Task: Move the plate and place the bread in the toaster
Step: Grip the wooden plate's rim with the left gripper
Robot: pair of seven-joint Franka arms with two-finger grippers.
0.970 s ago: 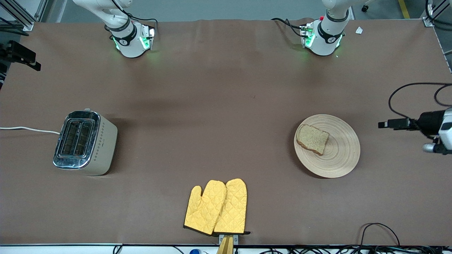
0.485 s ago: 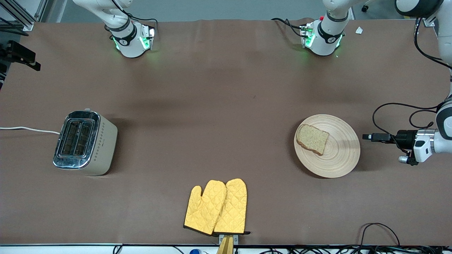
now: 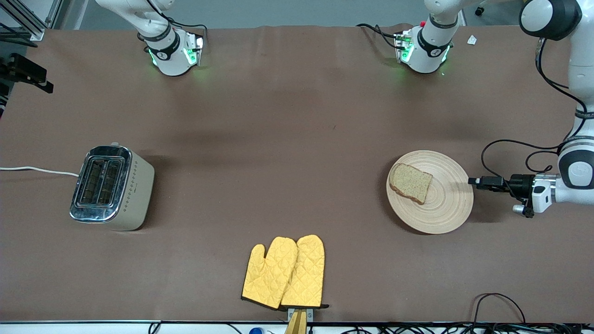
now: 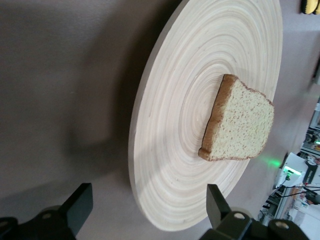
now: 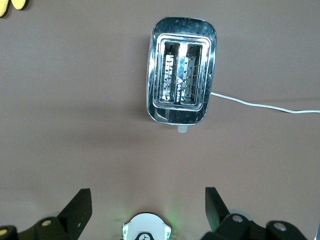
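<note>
left arm reaches down from its base, forearm low and level; left gripper (image 3: 472,181) fingers spread wide, pointing sideways just beside the plate (image 3: 452,204) rim; right gripper (image 5: 145,210) held high over table, fingers apart, right arm waiting

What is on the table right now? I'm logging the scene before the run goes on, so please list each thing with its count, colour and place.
plate: one, light tan wood, toward the left arm's end of the table.
bread: one slice, brown, lying on the plate.
toaster: one, chrome top and beige sides, toward the right arm's end, both slots empty.
cord: one, white, running from the toaster off the table edge.
oven mitts: two, yellow, side by side, overlapping, at the table edge nearest the front camera.
left end effector: black, open, at the plate's rim, low by the table.
right end effector: black, open, high above the toaster; this arm waits.
</note>
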